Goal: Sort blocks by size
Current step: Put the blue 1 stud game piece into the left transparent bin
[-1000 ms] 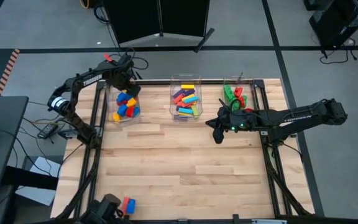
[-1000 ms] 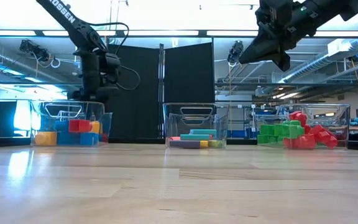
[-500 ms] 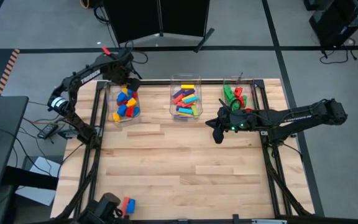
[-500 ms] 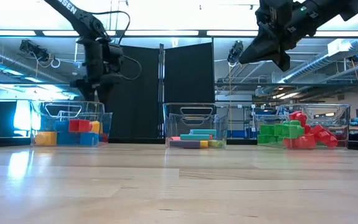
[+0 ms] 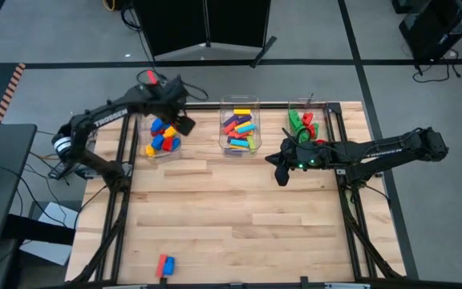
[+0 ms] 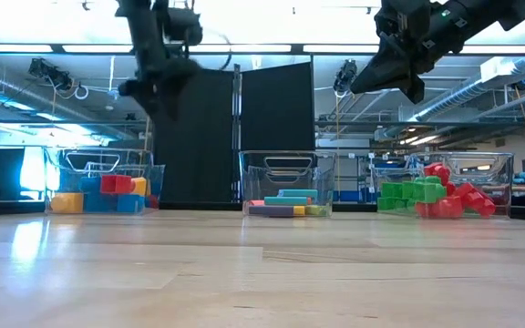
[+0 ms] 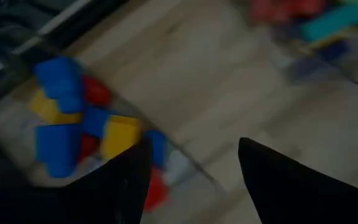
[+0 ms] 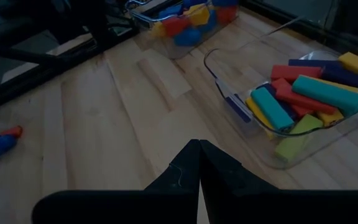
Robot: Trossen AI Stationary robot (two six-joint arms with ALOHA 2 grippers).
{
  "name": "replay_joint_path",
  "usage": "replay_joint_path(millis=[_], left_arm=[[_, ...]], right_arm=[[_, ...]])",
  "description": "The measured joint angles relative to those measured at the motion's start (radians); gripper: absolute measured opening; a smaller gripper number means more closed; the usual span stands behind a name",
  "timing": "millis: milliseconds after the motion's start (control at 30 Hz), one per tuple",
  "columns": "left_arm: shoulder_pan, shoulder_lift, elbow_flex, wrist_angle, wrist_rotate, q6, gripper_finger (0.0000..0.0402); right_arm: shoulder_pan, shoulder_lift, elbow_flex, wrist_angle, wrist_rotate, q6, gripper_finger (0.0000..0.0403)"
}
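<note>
1. At the left of the worktop [image 5: 239, 205], the left gripper [image 5: 184, 124] hangs in the air just beside the left bin [image 5: 164, 136], on the side toward the middle bin; its jaws are spread apart with nothing between them, as the left wrist view shows from the bare wood between the two dark fingers [image 7: 126, 180].
2. The left bin stands at the far edge of the worktop and holds chunky blocks [image 5: 162, 135] in blue, yellow and red, piled loosely; in the low view they show as a low heap [image 6: 108, 194] behind the clear wall.
3. Near the front edge, on the left side and well apart from everything else, a blue and red block pair [image 5: 164, 265] lies on the bare wood.
4. The middle bin [image 5: 240, 126] sits at the far edge and holds long blocks [image 5: 239, 128] in red, cyan, yellow, purple and green, lying across one another.
5. The right gripper [image 5: 280, 171] hovers above the worktop between the middle bin and the right bin, nearer the front than both; its jaws are pressed together and hold nothing.
6. The right bin [image 5: 305, 122] at the far right holds green and red blocks [image 5: 301, 123]; in the low view they stack up into a heap [image 6: 431, 197].
</note>
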Motion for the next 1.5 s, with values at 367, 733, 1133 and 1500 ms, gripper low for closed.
replay_joint_path(millis=[367,733,1133,1500], left_arm=[[-0.473,-0.033,0.0,-0.02,-0.169,-0.394,0.0244],[-0.929,-0.033,0.0,-0.005,-0.32,-0.84,0.0243],[-1.257,0.13,0.0,0.004,-0.217,-1.389,0.0243],[-1.417,0.304,0.0,0.176,-0.018,-1.725,0.0243]], right_arm=[[0.0,0.0,0.0,-0.004,-0.048,-0.053,0.0021],[0.002,0.0,0.0,-0.048,-0.132,-0.053,0.002],[0.003,0.0,0.0,-0.076,-0.213,-0.137,0.0023],[0.003,0.0,0.0,-0.076,-0.219,-0.183,0.0024]])
